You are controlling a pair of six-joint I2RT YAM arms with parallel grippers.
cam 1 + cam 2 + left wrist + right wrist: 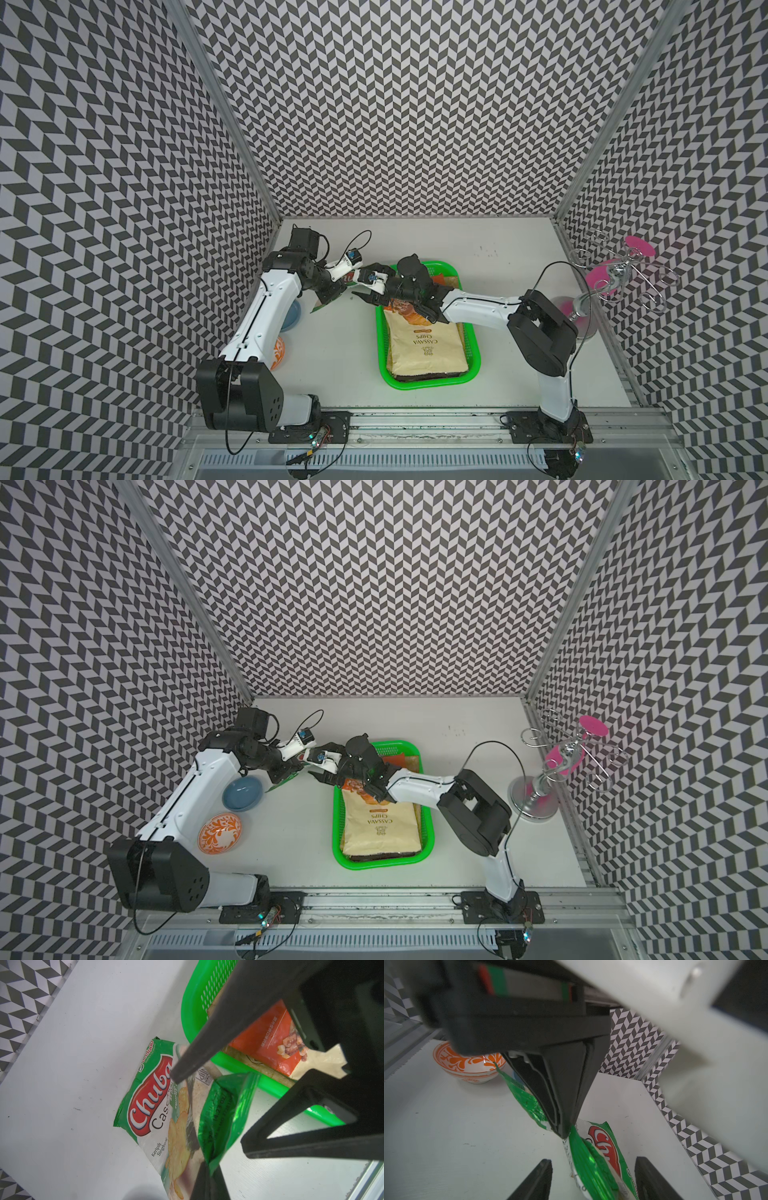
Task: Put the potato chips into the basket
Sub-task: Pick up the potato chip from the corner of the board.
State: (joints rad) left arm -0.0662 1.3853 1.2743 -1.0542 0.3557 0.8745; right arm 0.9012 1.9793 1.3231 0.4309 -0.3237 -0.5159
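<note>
Green-white Chuba bag (153, 1105) was held up above the worktop (332, 365) beside the basket (411, 385). Left pincer (562, 1130) was clamped on its edge; right pincer (591, 1165) stood wide astride it. Judged light, slippery, crushable: grip the sealed edge.

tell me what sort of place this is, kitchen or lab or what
Most likely a robot test cell: chevron-patterned walls box in a white table, and the left arm and right arm are bolted to a metal rail along its front edge.
</note>
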